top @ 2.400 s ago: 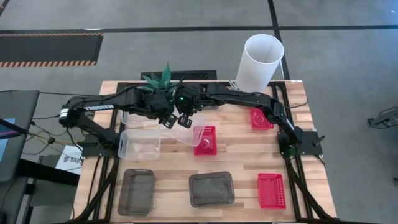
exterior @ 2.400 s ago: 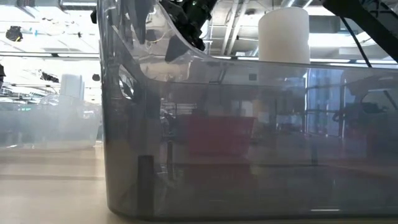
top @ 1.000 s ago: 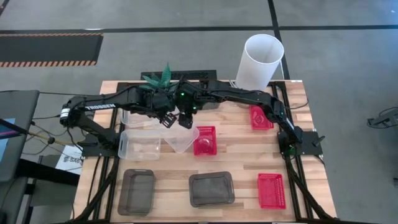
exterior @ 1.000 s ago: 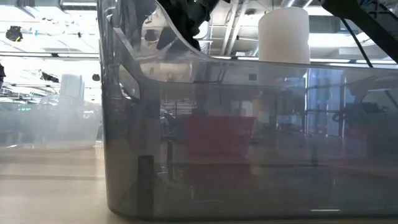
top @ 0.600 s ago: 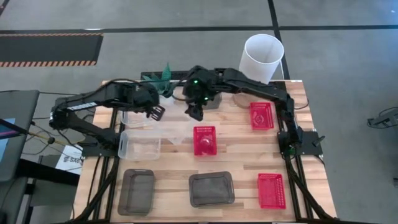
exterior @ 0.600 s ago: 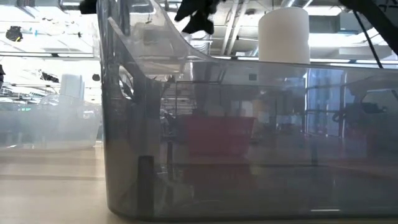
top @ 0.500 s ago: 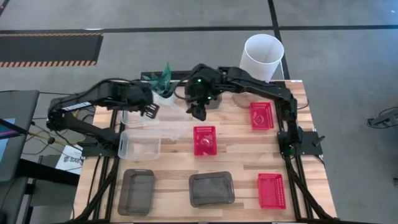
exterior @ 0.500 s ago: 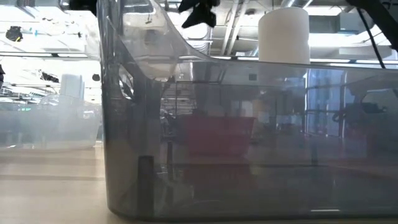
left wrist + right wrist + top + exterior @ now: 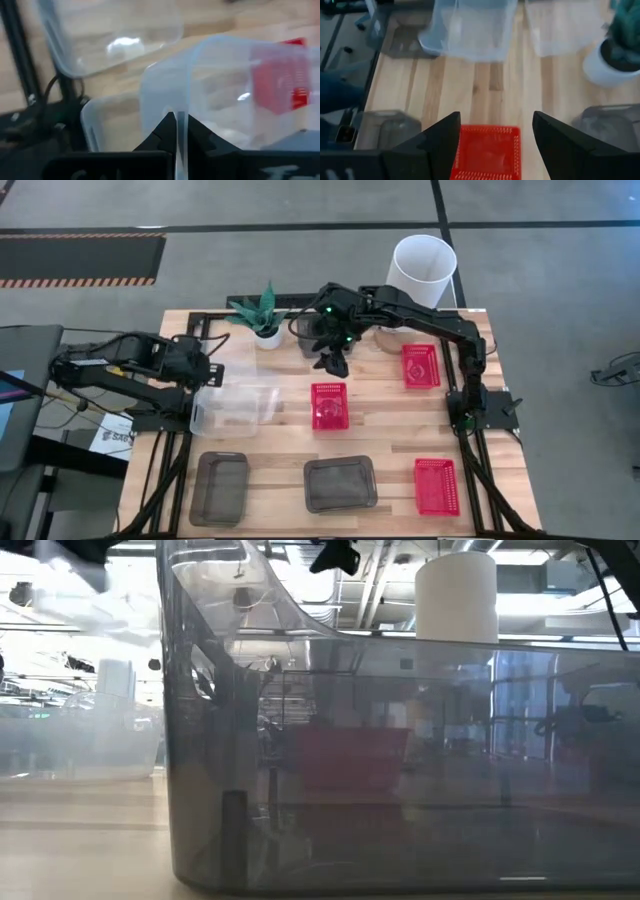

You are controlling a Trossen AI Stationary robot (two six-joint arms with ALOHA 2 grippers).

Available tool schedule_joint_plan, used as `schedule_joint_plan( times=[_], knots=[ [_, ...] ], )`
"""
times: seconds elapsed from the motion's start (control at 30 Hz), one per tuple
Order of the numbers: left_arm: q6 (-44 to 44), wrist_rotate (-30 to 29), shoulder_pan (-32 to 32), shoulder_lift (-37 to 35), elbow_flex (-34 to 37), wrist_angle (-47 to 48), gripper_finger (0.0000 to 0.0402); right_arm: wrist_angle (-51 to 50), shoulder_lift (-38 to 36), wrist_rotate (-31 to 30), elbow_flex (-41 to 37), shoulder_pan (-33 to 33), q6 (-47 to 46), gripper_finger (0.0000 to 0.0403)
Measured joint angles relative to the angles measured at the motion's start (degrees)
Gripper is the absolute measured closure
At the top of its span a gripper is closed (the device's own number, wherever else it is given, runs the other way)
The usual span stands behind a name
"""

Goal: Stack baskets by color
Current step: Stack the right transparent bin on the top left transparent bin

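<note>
My left gripper (image 9: 203, 372) is at the table's left side, shut on a clear basket (image 9: 250, 400). This basket hangs over a second clear basket (image 9: 215, 420), which stands on the table. A third clear basket (image 9: 110, 35) stands beyond them. My right gripper (image 9: 331, 361) hangs open above the table's far middle and holds nothing. A red basket (image 9: 487, 150) stands on the wood below it. Two more red baskets (image 9: 420, 366) (image 9: 436, 485) stand on the right. Two dark grey baskets (image 9: 220, 486) (image 9: 340, 483) stand along the near edge. My left gripper pinches a thin side wall of the clear basket (image 9: 186, 95) between its two fingers, at the rim. The fingers slant down from the table's left. The basket reaches toward the table's right, over the second clear basket (image 9: 100, 125). I cannot tell whether the two touch.
A tall white cylinder (image 9: 420, 278) stands at the far right corner and a potted green plant (image 9: 262, 312) at the far edge. Another dark grey basket (image 9: 304, 330) is next to the plant. One grey basket wall (image 9: 400, 760) fills the low view.
Both grippers were at the clear basket near the table's middle. My right gripper has left it, going up and toward the table's right. My left gripper has carried the basket toward the table's left edge, turning it, until it hangs over the second clear basket.
</note>
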State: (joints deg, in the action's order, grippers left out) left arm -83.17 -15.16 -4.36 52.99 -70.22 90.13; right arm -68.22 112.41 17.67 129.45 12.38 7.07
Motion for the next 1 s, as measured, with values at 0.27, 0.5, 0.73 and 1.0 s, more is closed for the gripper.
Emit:
schedule_joint_plan(
  times=[0.27, 0.5, 0.73, 1.0],
  knots=[
    [-8.3, 4.2, -3.8, -1.0, 7.2, 0.0, 0.0401, 6.9, -4.5, 6.0, -13.1, 3.3, -0.3, 0.0133],
    [-15.0, 4.1, -7.8, -2.2, 9.0, -0.1, 0.0401, 13.4, -9.4, 8.0, -25.0, 4.3, -4.0, 0.0133],
    [-14.6, 2.2, -8.1, -5.4, 6.5, -0.1, 0.0401, 18.1, -14.0, 8.0, -34.3, 3.7, -6.0, 0.0133],
    [-11.6, 0.8, -7.3, -6.3, 5.8, -0.1, 0.0401, 25.9, -16.0, 8.0, -39.2, 3.1, -9.7, 0.0133]
  ],
)
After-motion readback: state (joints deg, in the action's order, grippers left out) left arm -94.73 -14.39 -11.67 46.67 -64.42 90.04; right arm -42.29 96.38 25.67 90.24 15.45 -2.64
